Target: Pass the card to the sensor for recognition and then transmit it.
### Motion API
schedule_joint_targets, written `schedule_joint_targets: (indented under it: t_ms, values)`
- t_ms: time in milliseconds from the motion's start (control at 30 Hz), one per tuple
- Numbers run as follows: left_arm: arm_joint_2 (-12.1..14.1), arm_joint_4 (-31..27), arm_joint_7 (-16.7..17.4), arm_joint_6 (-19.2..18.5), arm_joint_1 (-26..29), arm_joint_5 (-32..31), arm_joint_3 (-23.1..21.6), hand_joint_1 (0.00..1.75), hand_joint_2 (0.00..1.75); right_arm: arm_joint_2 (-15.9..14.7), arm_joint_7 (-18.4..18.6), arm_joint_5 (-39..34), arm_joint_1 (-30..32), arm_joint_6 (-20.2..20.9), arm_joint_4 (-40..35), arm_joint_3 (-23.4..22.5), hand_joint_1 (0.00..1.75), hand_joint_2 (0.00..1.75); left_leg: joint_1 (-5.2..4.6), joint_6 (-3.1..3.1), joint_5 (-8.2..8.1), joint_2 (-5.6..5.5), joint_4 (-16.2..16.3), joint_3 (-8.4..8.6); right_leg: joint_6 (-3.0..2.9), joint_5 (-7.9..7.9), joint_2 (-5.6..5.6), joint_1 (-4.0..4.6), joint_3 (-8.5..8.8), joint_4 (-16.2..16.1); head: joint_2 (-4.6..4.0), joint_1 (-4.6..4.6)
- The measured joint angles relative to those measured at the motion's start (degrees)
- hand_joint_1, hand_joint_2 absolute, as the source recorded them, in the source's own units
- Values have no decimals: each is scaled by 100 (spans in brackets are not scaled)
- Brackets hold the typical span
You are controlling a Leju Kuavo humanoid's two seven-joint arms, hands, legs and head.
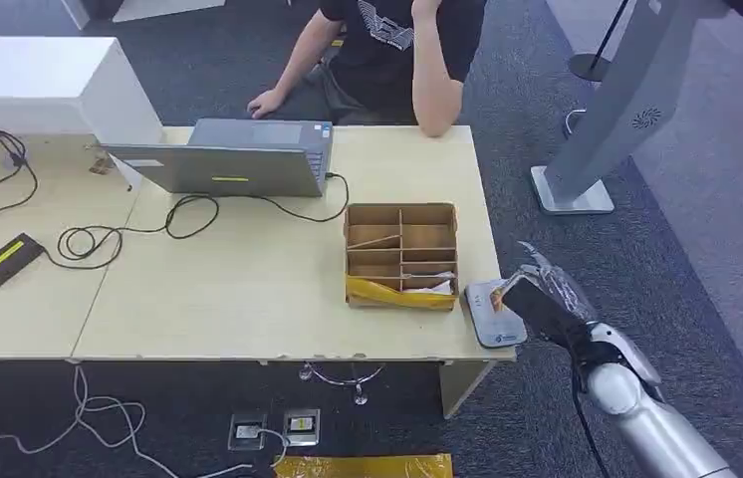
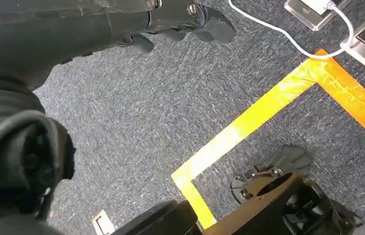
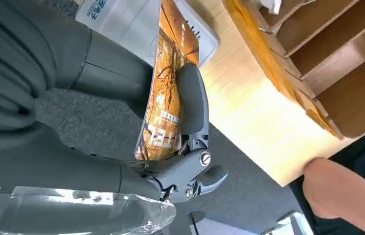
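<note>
Right hand [image 1: 539,299], fingers clamped on the card [image 3: 167,93], hovers just right of the sensor [image 1: 492,314] at the table's [image 1: 248,299] near-right corner.

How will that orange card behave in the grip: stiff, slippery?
Probably thin and somewhat flexible: the orange card bows slightly where the right hand pinches it. Its glossy printed face looks slick, so it may slide between the fingers. Likely very light; held over the sensor, it shows no sag.
</note>
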Motion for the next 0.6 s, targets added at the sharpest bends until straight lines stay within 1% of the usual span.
schedule_joint_targets:
  t_ms: [133,333,500,600]
  values:
    - [0,0,0,0,5,74,0,0,0,18,-20,-81,-46,90,-44,0,175,175,0,0,0,0,0,-2,0,0,0,0,0,1,0,2]
    - [0,0,0,0,8,87,2,0,0,66,-146,-68,-235,186,-39,-7,175,175,0,0,0,-1,0,-2,0,0,0,1,-1,1,0,2]
    - [-9,0,0,-11,4,2,2,0,0,120,-168,289,-615,96,-39,-39,175,175,0,0,1,0,0,-4,0,0,0,1,0,3,0,4]
    - [-33,0,0,-26,-15,-72,2,0,0,271,-70,630,-945,57,-46,-31,175,175,0,0,1,1,0,-3,0,1,1,1,2,4,0,4]
